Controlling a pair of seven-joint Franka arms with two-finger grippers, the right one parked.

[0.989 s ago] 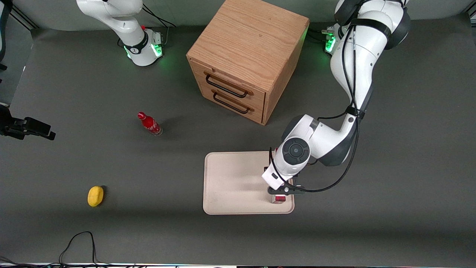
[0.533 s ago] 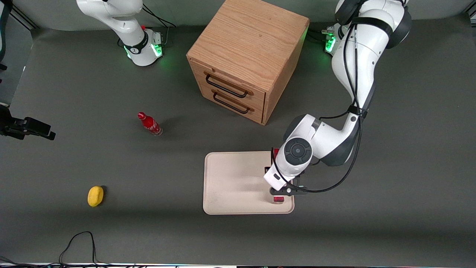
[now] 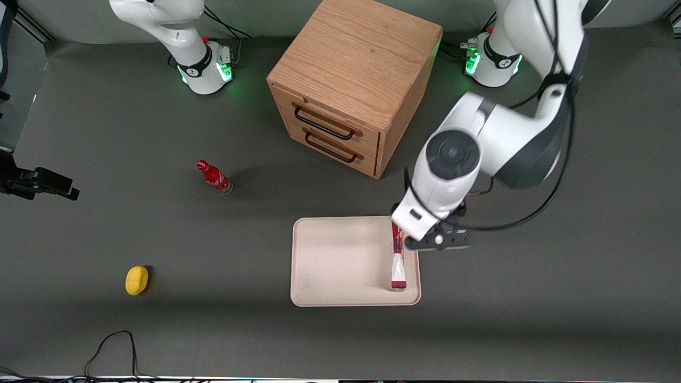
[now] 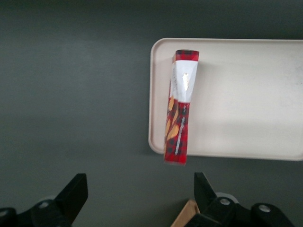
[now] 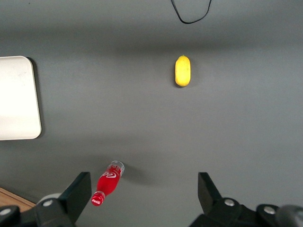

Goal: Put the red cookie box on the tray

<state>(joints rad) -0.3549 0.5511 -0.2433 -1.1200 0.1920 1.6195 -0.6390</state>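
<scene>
My gripper has its jaws spread wide and empty above the red cookie box — it stands on its narrow edge inside the tray, along the rim toward the working arm's end, long axis running toward the front camera.

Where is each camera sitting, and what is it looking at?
Front view: high up facing the robots, looking down at the table; both arms show, and the gripper is raised over the tray.
Left wrist view: on the working arm's wrist, looking straight down past its open fingers at the red cookie box standing on its narrow edge in the tray.
Right wrist view: on the parked arm's wrist, looking down at a lemon and red bottle.
All three show the tray.
</scene>
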